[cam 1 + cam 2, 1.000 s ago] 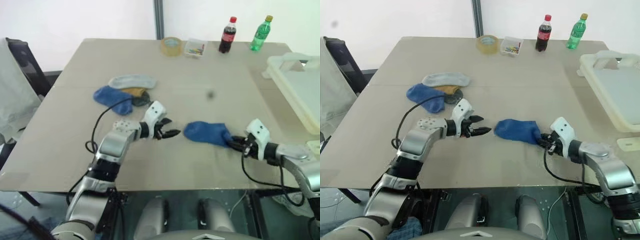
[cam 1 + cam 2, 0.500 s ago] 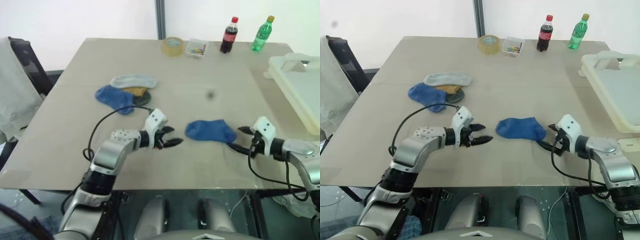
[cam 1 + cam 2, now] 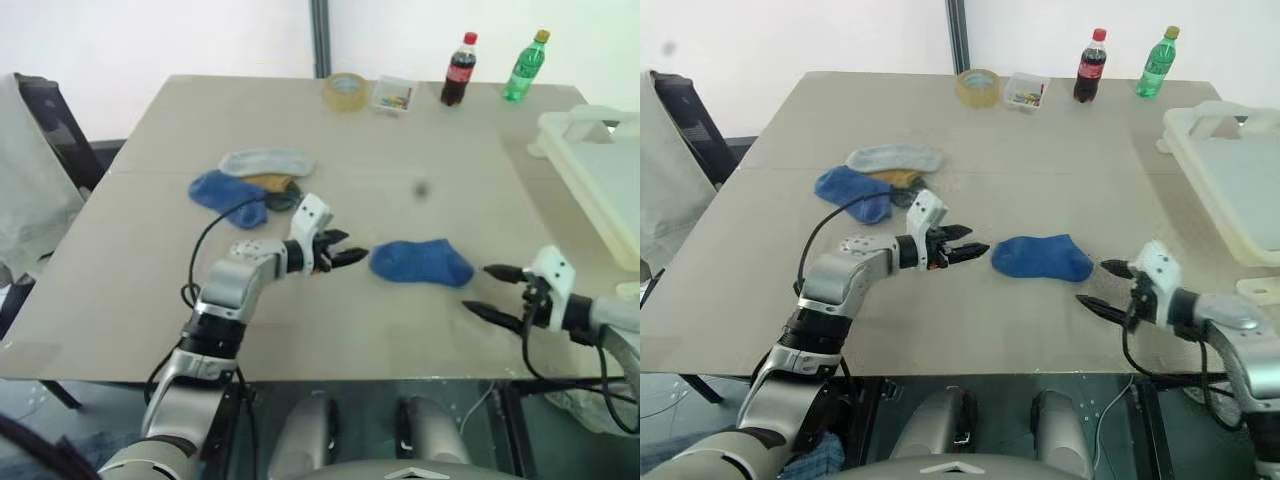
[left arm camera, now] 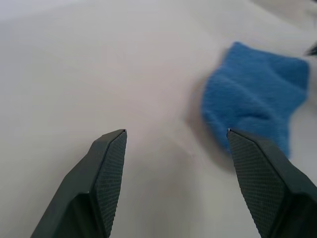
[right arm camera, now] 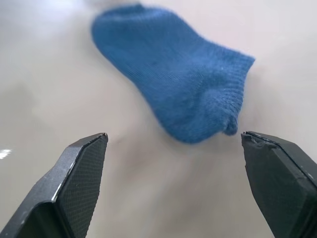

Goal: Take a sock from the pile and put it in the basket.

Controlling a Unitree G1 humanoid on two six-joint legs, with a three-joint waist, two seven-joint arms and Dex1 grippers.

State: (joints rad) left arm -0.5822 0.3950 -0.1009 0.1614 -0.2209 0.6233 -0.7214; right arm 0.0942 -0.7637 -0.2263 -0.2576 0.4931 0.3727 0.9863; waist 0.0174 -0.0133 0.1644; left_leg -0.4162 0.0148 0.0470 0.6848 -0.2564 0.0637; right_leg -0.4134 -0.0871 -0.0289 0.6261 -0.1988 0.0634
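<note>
1. Sock (image 3: 421, 262): one royal blue sock lies flat at mid-frame on the table (image 3: 420, 130), apart from the pile (image 3: 252, 183) at centre left.
2. Right gripper (image 3: 492, 292), lower right: jaws wide, empty, just short of the sock.
3. Left gripper (image 3: 345, 250): parted, empty, beside it.
4. Basket (image 3: 606, 178), right edge: delivery judged outstanding; grasp and carry remain.

sock (image 3: 420, 262) mid-table, between both grippers | pile (image 3: 252, 185) at 10 o'clock of it | basket (image 3: 600, 180) at 2 o'clock, table's right edge

The robot's arms were shiny silver with white wrist blocks, looping black cables and pointy black fingers (image 3: 340, 257) with bumpy pads.
</note>
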